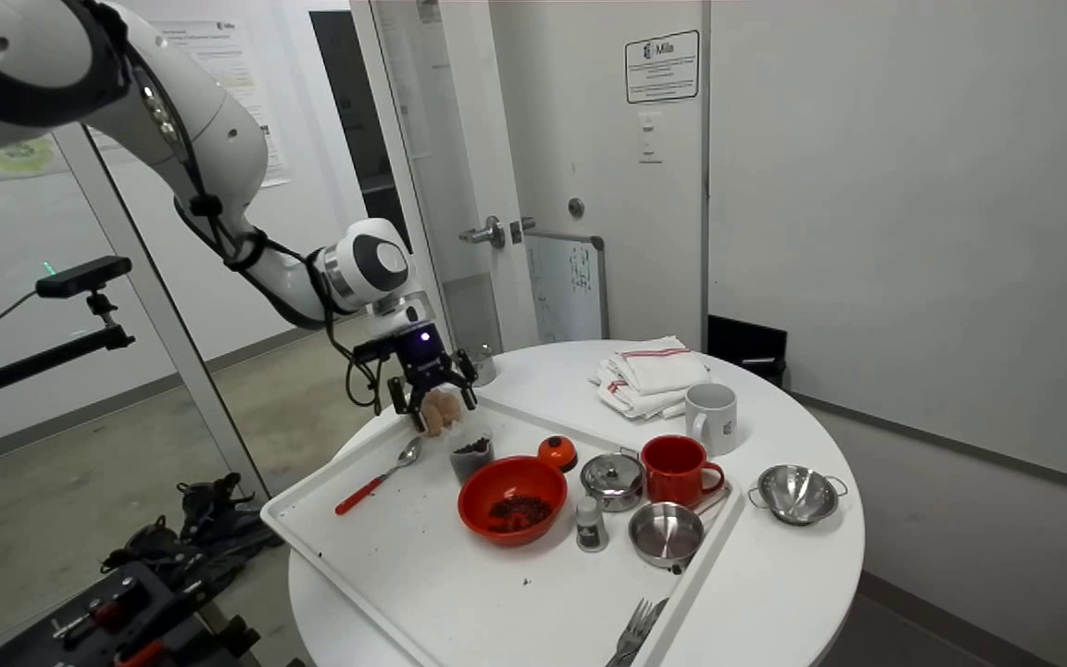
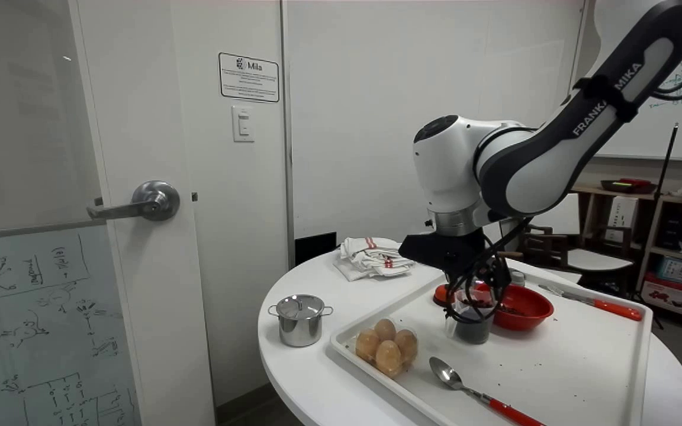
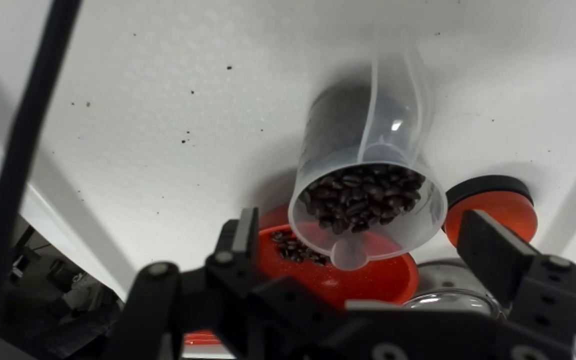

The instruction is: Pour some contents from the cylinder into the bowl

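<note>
Fingers (image 3: 242, 235) spread wide around nothing, the black two-fingered gripper (image 1: 445, 412) hangs above and to one side of the wide, bright-red round bowl (image 1: 506, 480). Just beside that bowl, upright, stands the translucent grey plastic cylinder (image 1: 470, 462); I judge it light, stiff, smooth enough to slip, best clasped mid-wall. Glossy dark beans (image 3: 363, 197) sit inside. Well beyond the bowl lie soft-looking, folded white cloths (image 1: 652, 375).

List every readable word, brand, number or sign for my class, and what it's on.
"Mila": wall sign
"FRANKA" and "MIKA": robot arm, a strap between
Too small or blurred: finer print on wall sign and poster, text on whiteboards, small bottle, pale mug, shelf boxes
</note>
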`<state>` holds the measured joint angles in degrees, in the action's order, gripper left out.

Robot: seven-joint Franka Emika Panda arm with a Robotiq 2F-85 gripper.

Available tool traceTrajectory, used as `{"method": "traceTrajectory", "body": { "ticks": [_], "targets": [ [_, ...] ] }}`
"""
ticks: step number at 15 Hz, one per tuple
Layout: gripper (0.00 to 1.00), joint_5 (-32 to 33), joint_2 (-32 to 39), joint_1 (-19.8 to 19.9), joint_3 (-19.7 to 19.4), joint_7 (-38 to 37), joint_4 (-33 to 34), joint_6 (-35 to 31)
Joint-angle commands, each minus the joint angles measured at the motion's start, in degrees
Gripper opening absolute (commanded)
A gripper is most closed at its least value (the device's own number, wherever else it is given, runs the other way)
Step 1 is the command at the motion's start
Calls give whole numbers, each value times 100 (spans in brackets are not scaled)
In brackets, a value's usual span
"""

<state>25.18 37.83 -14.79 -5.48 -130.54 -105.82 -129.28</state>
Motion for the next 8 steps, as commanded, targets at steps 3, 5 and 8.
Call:
{"method": "traceTrajectory", "body": {
  "ticks": [3, 5, 8],
  "targets": [
    [100, -98, 455, -30, -57, 247, 539, 137],
    [100, -119, 535, -47, -44, 333, 625, 136],
    [100, -164, 631, -63, -16, 447, 735, 149]
  ]
}}
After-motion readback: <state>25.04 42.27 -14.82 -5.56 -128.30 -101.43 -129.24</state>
